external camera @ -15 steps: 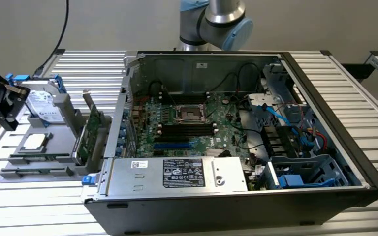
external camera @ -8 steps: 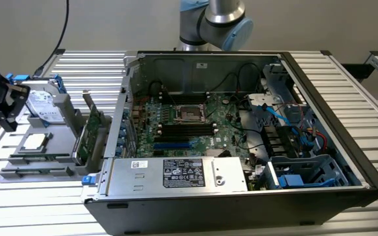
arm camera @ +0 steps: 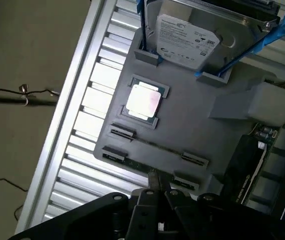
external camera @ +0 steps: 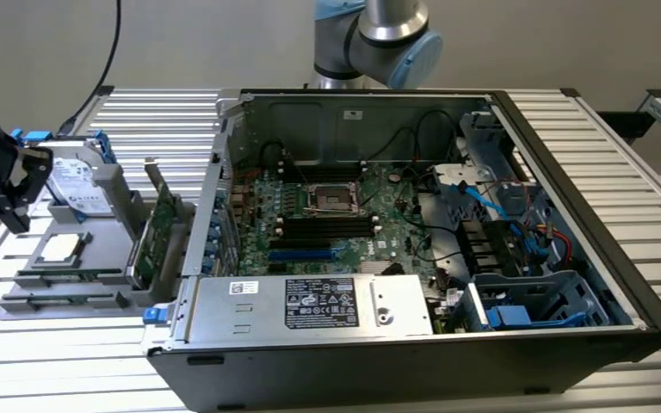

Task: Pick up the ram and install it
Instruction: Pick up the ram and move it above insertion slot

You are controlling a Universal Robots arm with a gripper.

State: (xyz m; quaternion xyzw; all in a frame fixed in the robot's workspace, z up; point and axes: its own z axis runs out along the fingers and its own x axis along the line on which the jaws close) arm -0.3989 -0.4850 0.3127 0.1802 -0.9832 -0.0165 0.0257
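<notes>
Above the gray holder (arm camera: 192, 115), we hover w/ claw (arm camera: 155, 192) closed tight, empty, nr the ram (arm camera: 135, 164), kept edge-up by clips (arm camera: 194, 159), prob. for grabbing.

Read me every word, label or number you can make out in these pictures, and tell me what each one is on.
Nothing can be quoted; no text is legible.
White label on the hard drive: printed lines, not legible.
Black label on the power supply: print too small to read.
Small sticker on the computer case inner wall: too small to read.
Lid of the processor: washed out by glare.
</notes>
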